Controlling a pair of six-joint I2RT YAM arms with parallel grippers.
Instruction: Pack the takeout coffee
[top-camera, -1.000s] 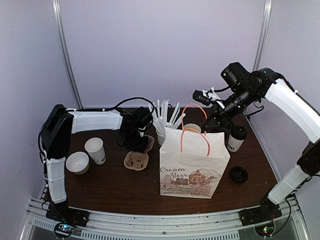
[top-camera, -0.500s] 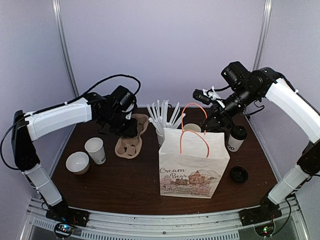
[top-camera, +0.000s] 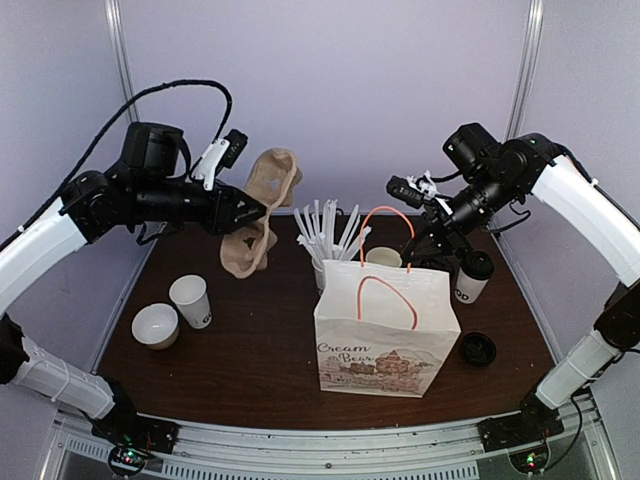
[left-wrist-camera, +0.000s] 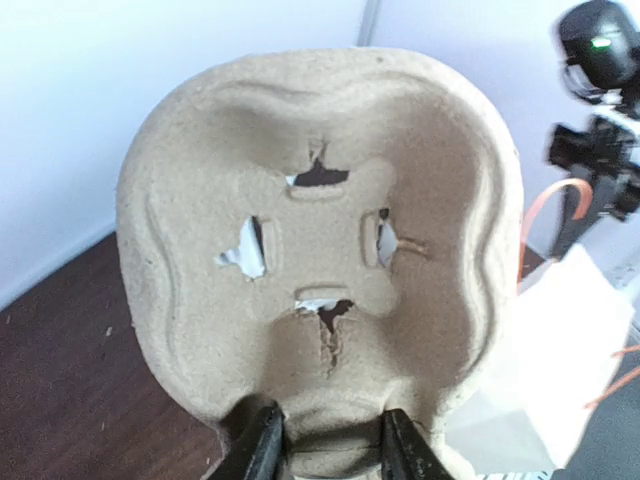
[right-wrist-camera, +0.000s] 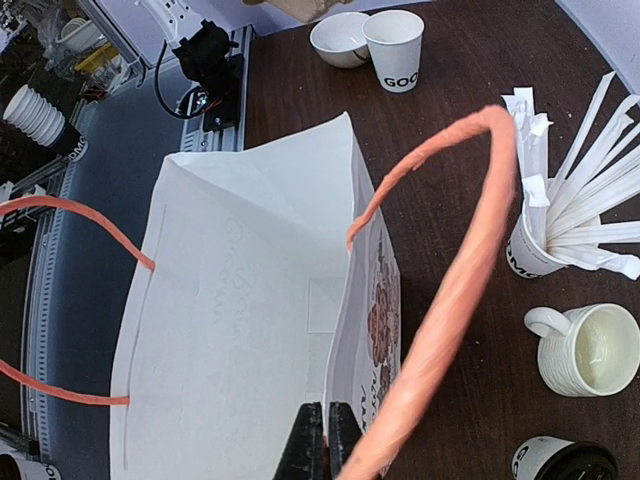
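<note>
Left gripper (left-wrist-camera: 325, 441) clamps cup carrier (left-wrist-camera: 320, 250) aloft. Right gripper (right-wrist-camera: 318, 440) pinches rim of bag (top-camera: 385, 335), printed "Cream Bear". Lidded cup (top-camera: 470, 280) stands behind the bag's right corner, loose lid (top-camera: 478, 348) beside the bag.

Over on the right of the worktop (top-camera: 250, 380): a lidded cup (top-camera: 470, 279), tall, white paper, upright, with a round black lid pressed on top and black lettering low on the side. Tucked just behind the right rear corner of the paper bag (top-camera: 385, 330). Same lidded cup (right-wrist-camera: 556, 462) cut off at the bottom edge of the right wrist view, showing little beyond the black top. Now to the left: an open cup (top-camera: 190, 301), same white paper, black "GOO" near the base, upright, uncovered, just beside a small white bowl (top-camera: 155, 325). And front right, a loose black lid (top-camera: 478, 348), flat on the wood, near the lidded cup, well apart from the open cup.
</note>
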